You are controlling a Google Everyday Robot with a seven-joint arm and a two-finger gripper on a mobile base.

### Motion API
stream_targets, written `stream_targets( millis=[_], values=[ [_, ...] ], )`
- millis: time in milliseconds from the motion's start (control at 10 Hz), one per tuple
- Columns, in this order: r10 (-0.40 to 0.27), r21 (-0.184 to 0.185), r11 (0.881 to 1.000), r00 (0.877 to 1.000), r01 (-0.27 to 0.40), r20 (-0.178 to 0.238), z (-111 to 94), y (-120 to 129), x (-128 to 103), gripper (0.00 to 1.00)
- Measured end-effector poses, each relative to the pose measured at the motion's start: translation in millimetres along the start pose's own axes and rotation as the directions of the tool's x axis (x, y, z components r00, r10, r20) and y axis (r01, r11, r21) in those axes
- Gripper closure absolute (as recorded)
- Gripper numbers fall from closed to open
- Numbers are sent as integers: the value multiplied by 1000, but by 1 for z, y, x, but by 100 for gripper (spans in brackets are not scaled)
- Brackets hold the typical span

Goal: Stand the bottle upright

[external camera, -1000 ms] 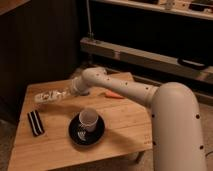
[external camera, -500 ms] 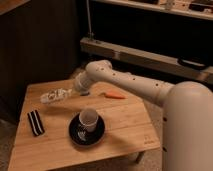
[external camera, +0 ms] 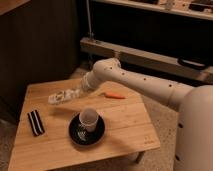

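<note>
The bottle (external camera: pixel 58 97) is small and whitish with a dark-patterned label. It hangs roughly level, slightly tilted, just above the left part of the wooden table (external camera: pixel 125 135), with its shadow on the boards beneath it. My gripper (external camera: pixel 74 94) reaches in from the right on the white arm and is shut on the bottle's right end. The gripper hides that end of the bottle.
A flat black bar with white stripes (external camera: pixel 35 122) lies near the table's left edge. A white cup (external camera: pixel 88 117) stands on a black plate (external camera: pixel 75 135) at the front middle. An orange object (external camera: pixel 115 95) lies below the arm. A low metal rack (external camera: pixel 150 57) runs behind the table.
The bottle was held above the table at the left. It has now risen and moved a little right and toward the middle with my gripper. The arm's forearm has risen.
</note>
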Motion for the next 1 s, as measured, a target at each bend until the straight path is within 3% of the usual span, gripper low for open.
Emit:
stream_targets(
  millis=[500, 800, 1000],
  values=[
    [48, 33, 998, 997, -47, -53, -16, -5, 21, 83],
    [55, 54, 997, 986, -46, -160, -36, -8, 38, 83],
    [58, 61, 997, 980, -47, -191, -46, -10, 44, 83]
  ],
)
